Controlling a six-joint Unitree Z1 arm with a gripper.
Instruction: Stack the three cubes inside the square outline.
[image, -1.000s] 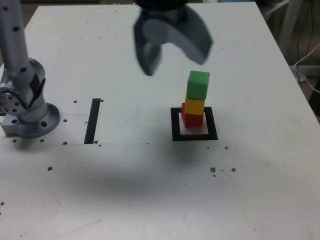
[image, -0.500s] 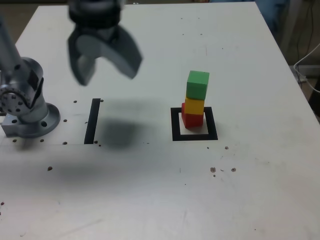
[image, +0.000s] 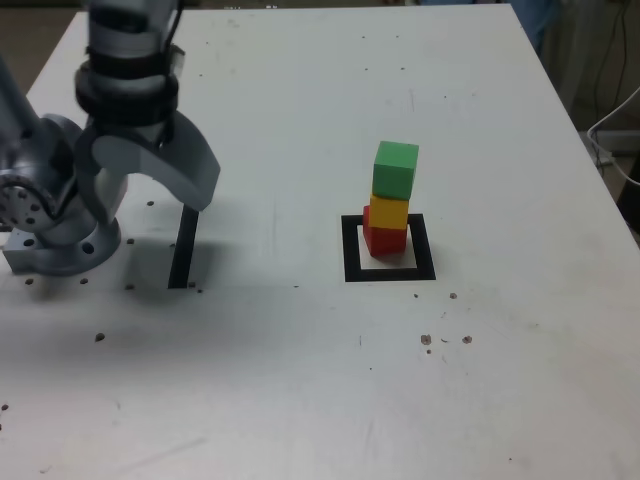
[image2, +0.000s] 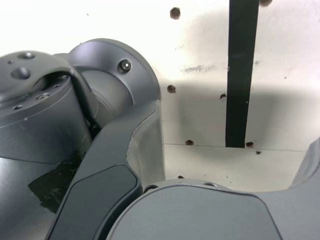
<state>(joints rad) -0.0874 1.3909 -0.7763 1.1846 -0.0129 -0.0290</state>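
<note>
The square outline (image: 424, 247) is the landmark here. The red cube (image: 386, 241) sits within it, the yellow cube (image: 389, 212) rests on the red one, and the green cube (image: 396, 170) tops the column, which stands at the outline with its tallest axis upright. Its layers look slightly offset from one another, yet the column stands.

The gripper (image: 150, 195) is well apart from the outline, toward the exterior view's left, above the table (image: 280, 400) near the black stripe (image: 183, 250) and the arm's base (image: 62, 240). From the gripper, then, the stack lies toward the exterior view's right, with bare table between. The one arm is the only one that could reach it.

The jaws are spread wide, with nothing between them and no cube touched. The stacking looks complete, so the next move probably calls only for keeping clear; a swing back toward the outline could topple the column.
</note>
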